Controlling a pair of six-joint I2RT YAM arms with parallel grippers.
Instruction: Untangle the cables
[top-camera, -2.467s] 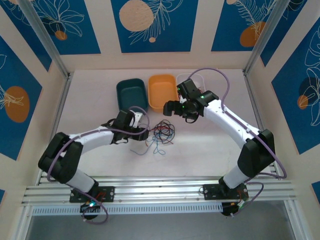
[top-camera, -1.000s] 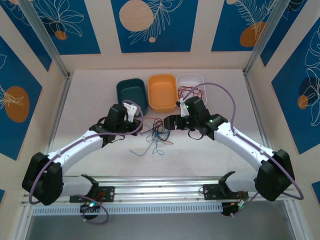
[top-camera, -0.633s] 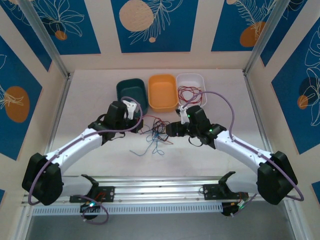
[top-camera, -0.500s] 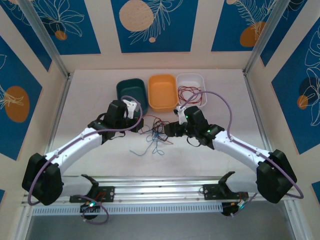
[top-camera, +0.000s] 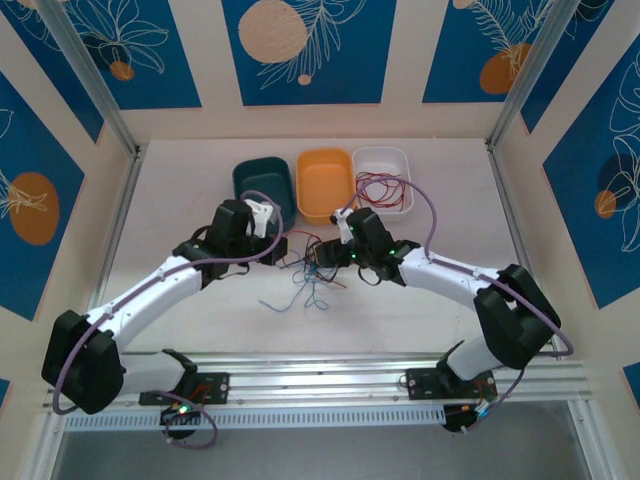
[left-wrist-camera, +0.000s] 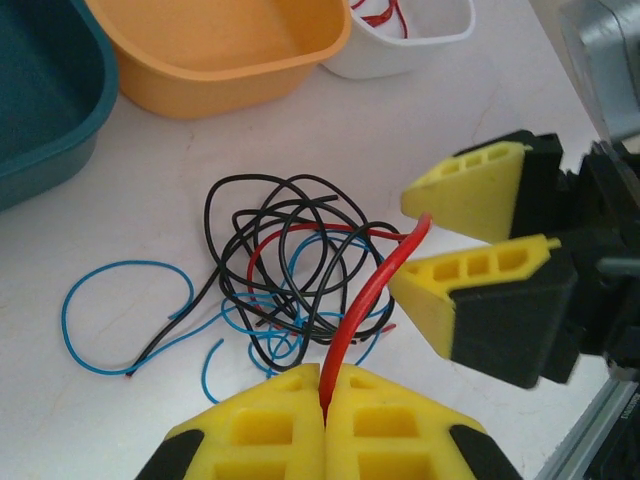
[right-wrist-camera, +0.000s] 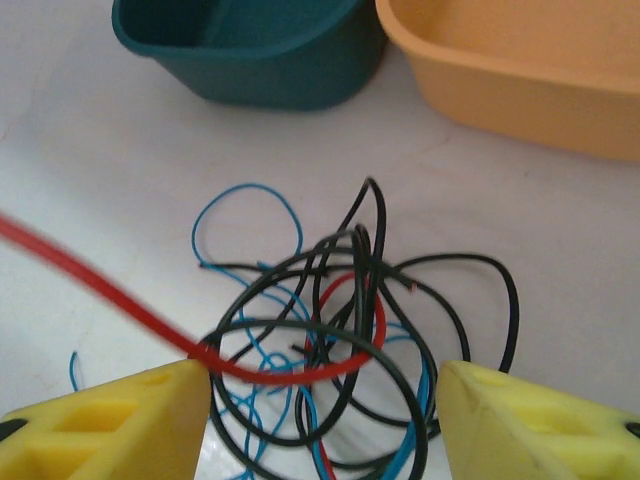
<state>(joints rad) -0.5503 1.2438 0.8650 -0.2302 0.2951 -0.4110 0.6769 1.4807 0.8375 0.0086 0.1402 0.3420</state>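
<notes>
On the left part of the desk (top-camera: 180, 190), the left fingers (left-wrist-camera: 270, 430) are pressed fully together and grip one red cable (left-wrist-camera: 365, 300) at its end. The cable comes up out of the seam between them and bends away toward the right, above the heap. In the view from above, these fingers are just in front of the teal tub (top-camera: 263, 185), which stands at the back of the desk.

Just beside them, in the middle of the desk, lies the heap of cables (top-camera: 318, 268). Several black cables (left-wrist-camera: 260, 215) loop over each other. Thin blue cables (left-wrist-camera: 100, 290) run through them and out to the left. A red loop also lies among the black ones; it belongs to the held cable. The heap rests on the desk in front of the orange tub (top-camera: 325, 183), apart from it.

To the right of the heap are the right fingers (left-wrist-camera: 480, 285). They stand open, well apart. The held red cable passes close along the inner edge of one finger, and it runs on across the gap between them and back into the heap; whether it touches I cannot tell.

At the far right, the white tub (top-camera: 400, 165) holds a few coiled red cables (top-camera: 378, 186).
</notes>
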